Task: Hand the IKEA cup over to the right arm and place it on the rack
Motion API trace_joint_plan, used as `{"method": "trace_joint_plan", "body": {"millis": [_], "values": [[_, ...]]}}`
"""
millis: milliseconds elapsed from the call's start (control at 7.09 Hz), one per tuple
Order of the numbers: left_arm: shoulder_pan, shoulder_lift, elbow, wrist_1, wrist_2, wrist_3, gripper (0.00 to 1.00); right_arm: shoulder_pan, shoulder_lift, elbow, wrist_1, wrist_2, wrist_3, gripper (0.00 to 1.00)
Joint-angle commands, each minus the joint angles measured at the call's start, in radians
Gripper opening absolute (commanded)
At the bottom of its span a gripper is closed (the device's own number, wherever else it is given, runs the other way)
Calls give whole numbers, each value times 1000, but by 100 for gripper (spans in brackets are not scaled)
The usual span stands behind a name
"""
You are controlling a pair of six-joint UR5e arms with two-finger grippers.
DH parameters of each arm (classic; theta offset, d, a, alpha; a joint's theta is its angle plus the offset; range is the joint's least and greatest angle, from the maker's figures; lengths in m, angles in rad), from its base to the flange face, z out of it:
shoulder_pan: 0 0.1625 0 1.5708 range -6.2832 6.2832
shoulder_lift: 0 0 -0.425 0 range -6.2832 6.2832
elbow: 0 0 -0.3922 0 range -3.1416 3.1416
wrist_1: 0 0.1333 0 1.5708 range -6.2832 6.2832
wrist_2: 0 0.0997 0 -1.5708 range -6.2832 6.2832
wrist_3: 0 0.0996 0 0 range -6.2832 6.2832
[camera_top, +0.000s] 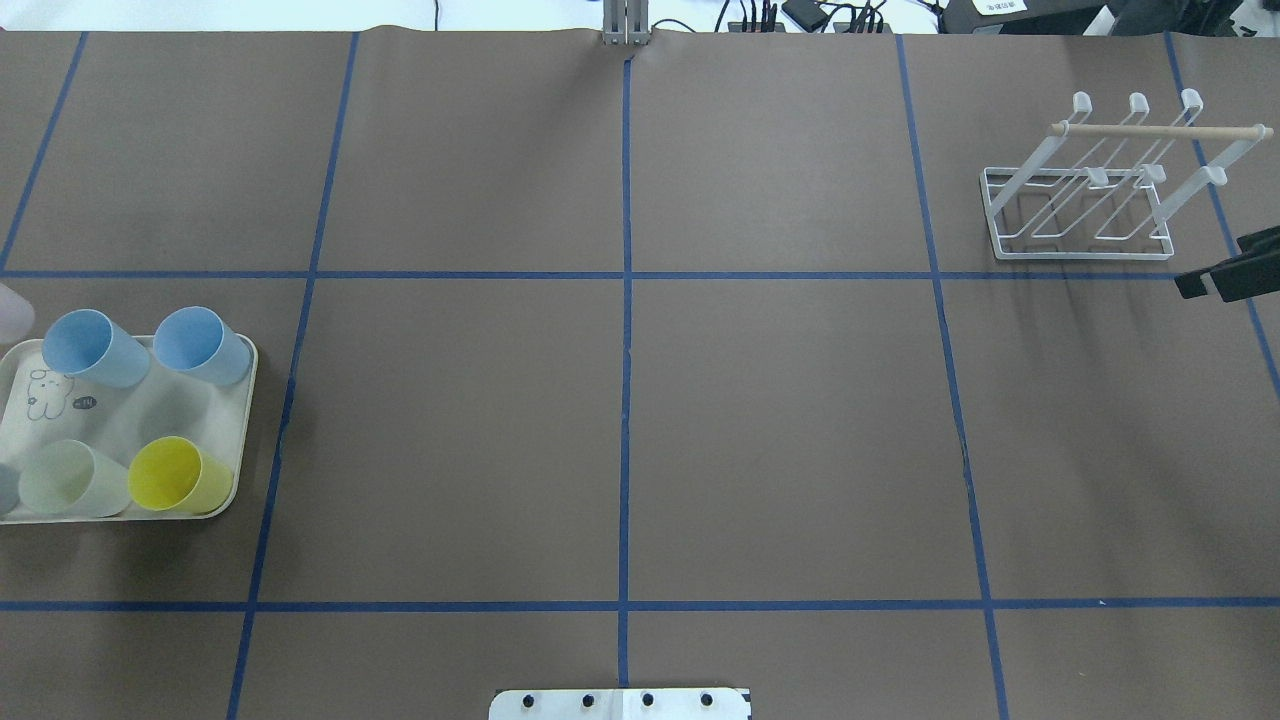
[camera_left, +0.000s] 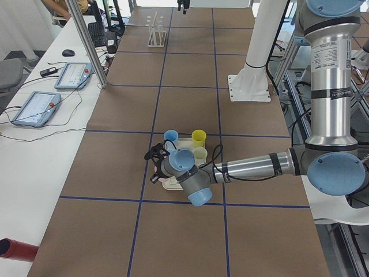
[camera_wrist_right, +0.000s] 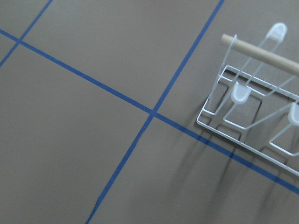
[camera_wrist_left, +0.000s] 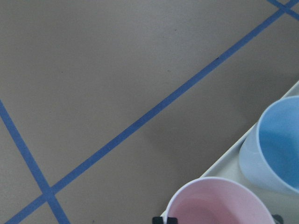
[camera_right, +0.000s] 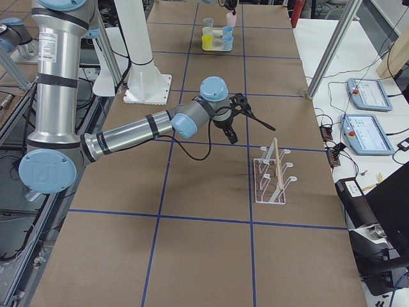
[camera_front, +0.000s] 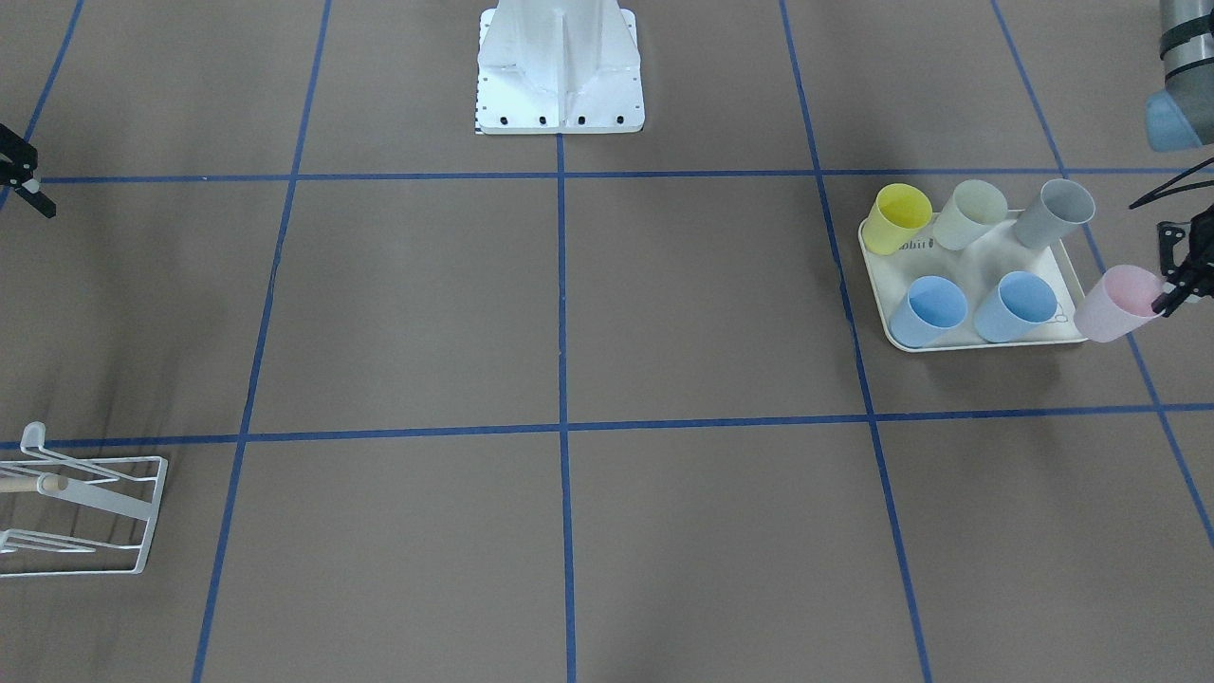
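A pink IKEA cup (camera_front: pixel 1117 305) hangs tilted just off the outer edge of the cream tray (camera_front: pixel 986 343). My left gripper (camera_front: pixel 1171 294) is shut on it. In the left wrist view the cup (camera_wrist_left: pixel 219 203) fills the bottom edge with a black fingertip (camera_wrist_left: pixel 163 219) at its side. The white wire rack (camera_top: pixel 1085 215) with its wooden rod stands at the far right of the table. Beside it my right gripper (camera_right: pixel 252 133) hovers open with nothing in it, on the right arm (camera_right: pixel 128 131). The right wrist view looks down on the rack (camera_wrist_right: pixel 252 102).
On the tray stand two blue cups (camera_top: pixel 95 347), a yellow cup (camera_top: pixel 180 475), a pale green cup (camera_top: pixel 70 478) and a grey cup (camera_front: pixel 1053 213). The white robot base (camera_front: pixel 560 71) sits at the table's middle edge. Blue tape lines grid the brown table.
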Motion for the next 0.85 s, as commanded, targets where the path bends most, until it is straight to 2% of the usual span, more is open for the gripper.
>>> {"method": "trace_joint_plan", "body": {"millis": [0,141,282,564,705], "values": [[-84,-31,-249,304,-5,-20,0,-3,48,-47,154,-4,-1,99],[-84,-31,-419,452,-5,-126,0,-22,97,-72,232,-4,-1,99],[-79,-34,-540,510,-7,-325,0,-45,155,-78,241,-8,-1,99],[27,-87,-661,509,-77,-705,0,-112,194,-80,248,-66,-3,95],[111,-148,-706,503,-77,-915,0,-159,238,-80,248,-80,-1,95]]}}
